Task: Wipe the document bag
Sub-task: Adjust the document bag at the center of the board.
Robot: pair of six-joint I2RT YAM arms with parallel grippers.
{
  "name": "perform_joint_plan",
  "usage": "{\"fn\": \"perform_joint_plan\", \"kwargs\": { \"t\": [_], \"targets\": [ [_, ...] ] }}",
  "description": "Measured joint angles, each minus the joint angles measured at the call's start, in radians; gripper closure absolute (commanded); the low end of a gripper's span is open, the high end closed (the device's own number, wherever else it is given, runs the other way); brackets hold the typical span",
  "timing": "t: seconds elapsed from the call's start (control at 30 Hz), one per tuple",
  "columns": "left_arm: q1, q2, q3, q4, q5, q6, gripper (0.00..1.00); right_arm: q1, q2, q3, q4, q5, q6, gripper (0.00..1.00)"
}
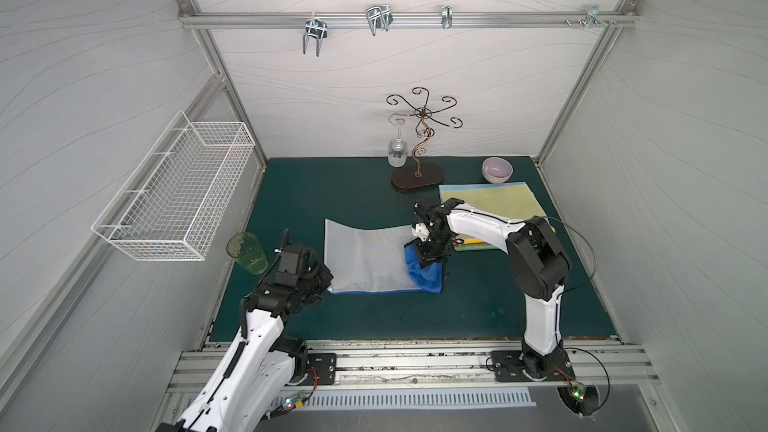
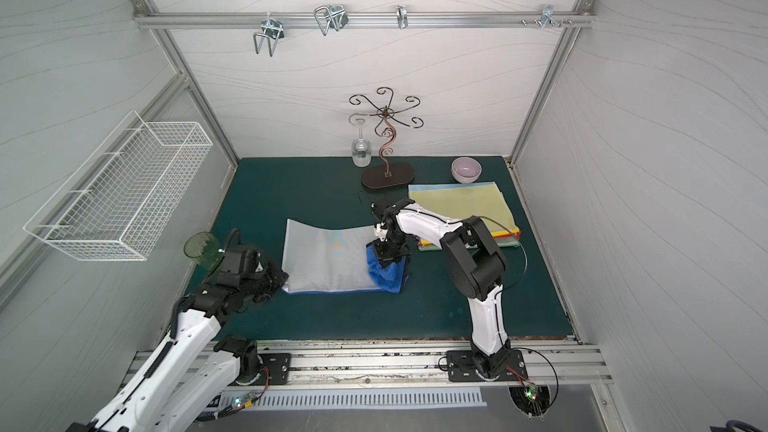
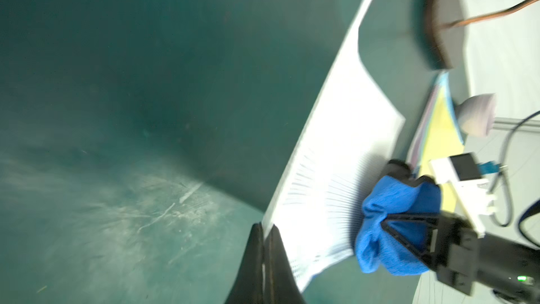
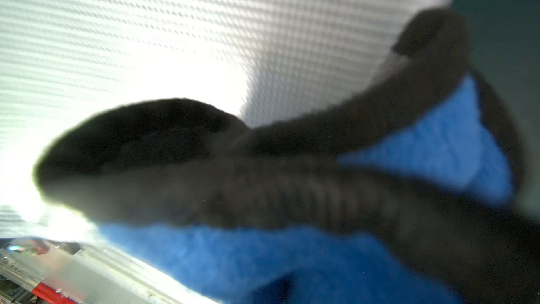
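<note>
The document bag (image 1: 365,259) (image 2: 324,257) is a white, translucent mesh sleeve lying on the green mat in both top views, with its left end held up off it by my left gripper. Its far left corner curls up a little. My left gripper (image 1: 327,280) (image 3: 264,231) is shut on the bag's near left edge, and the white sheet (image 3: 336,171) runs between the two dark fingers. My right gripper (image 1: 430,261) (image 2: 388,261) points down over the bag's right end, shut on a bunched blue cloth (image 1: 424,274) (image 3: 388,229) that rests on the bag. In the right wrist view the cloth (image 4: 233,258) hides the fingertips.
A green cup (image 1: 247,252) stands just left of my left arm. A white wire basket (image 1: 174,193) hangs on the left wall. Behind the right arm lie stacked coloured folders (image 1: 490,201), a pink bowl (image 1: 497,169) and a glass stand (image 1: 417,178) with a hanging wine glass (image 1: 397,151).
</note>
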Motion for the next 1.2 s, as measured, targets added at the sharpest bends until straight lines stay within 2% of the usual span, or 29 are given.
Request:
{"fn": "perform_joint_plan", "kwargs": {
  "t": [0.17,0.37,0.57,0.7,0.83,0.93,1.07,1.2],
  "targets": [
    [0.02,0.037,0.318,-0.208,-0.087,0.121,1.0,-0.007,-0.117,0.001,-0.02,0.004,0.012,1.0],
    [0.021,0.145,0.667,-0.405,-0.202,0.253,1.0,-0.033,-0.185,-0.031,-0.022,0.006,0.019,1.0],
    [0.021,0.237,0.965,-0.581,-0.349,0.378,1.0,-0.072,-0.194,-0.108,-0.022,0.003,0.019,1.0],
    [0.021,0.283,1.093,-0.644,-0.426,0.451,1.0,-0.074,-0.193,-0.114,-0.015,-0.008,0.019,1.0],
    [-0.005,0.311,1.102,-0.661,-0.433,0.482,1.0,-0.08,-0.193,-0.113,-0.008,-0.008,0.019,1.0],
    [-0.143,0.357,1.038,-0.632,-0.439,0.468,1.0,-0.104,-0.193,-0.113,-0.009,-0.002,0.018,1.0],
    [-0.286,0.444,0.849,-0.465,-0.342,0.396,1.0,-0.144,-0.194,-0.113,-0.01,0.013,0.016,1.0],
    [-0.385,0.549,0.657,-0.286,-0.224,0.303,1.0,-0.162,-0.205,-0.113,-0.014,0.034,0.016,1.0]
  ]
}}
